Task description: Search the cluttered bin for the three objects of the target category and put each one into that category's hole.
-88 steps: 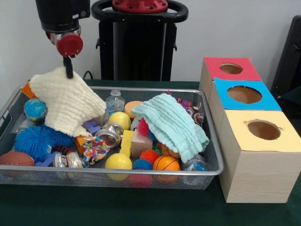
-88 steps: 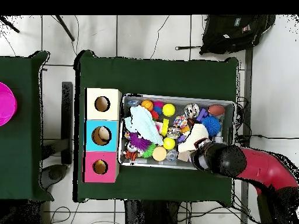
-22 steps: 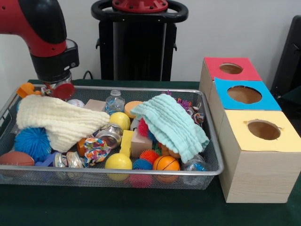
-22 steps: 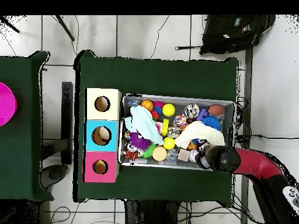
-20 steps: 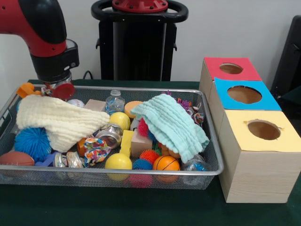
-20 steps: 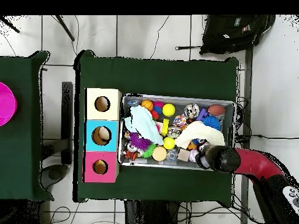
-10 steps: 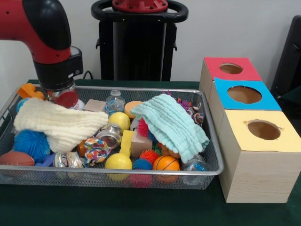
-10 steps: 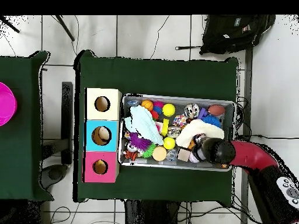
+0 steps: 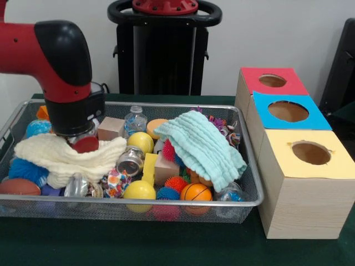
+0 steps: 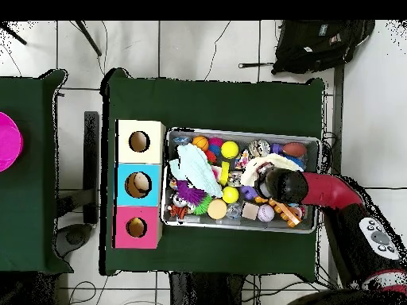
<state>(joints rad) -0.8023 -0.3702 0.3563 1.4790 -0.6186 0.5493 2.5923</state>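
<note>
A wire mesh bin (image 9: 166, 204) holds a jumble of toys. My gripper (image 9: 85, 145) presses down on a bunched cream cloth (image 9: 61, 159) at the bin's left; its tips are hidden. In the overhead view the arm's head (image 10: 283, 184) covers the cloth's edge (image 10: 257, 166). A teal cloth (image 9: 202, 145) drapes over toys at the right. Yellow balls (image 9: 140, 141) (image 9: 139, 190), a small basketball (image 9: 196, 192), a football (image 9: 16, 186), a tin can (image 9: 130, 160), a bottle (image 9: 135, 118) and a wooden block (image 9: 111, 128) lie uncovered. Red (image 9: 272, 81), blue (image 9: 288, 111) and yellow (image 9: 311, 153) holed boxes stand beside the bin.
A blue spiky ball (image 9: 22, 169) and a globe ball (image 9: 37, 128) sit at the bin's left end. Orange spiky balls (image 9: 176, 183) and a yellow block (image 9: 150, 166) lie mid-bin. Overhead, the boxes (image 10: 138, 184) line the bin's left side and a black bag (image 10: 318, 44) lies on the floor.
The arm has come from the bin's back left corner toward its front, dragging and bunching the cream cloth. The wooden block and globe ball behind it now show.
</note>
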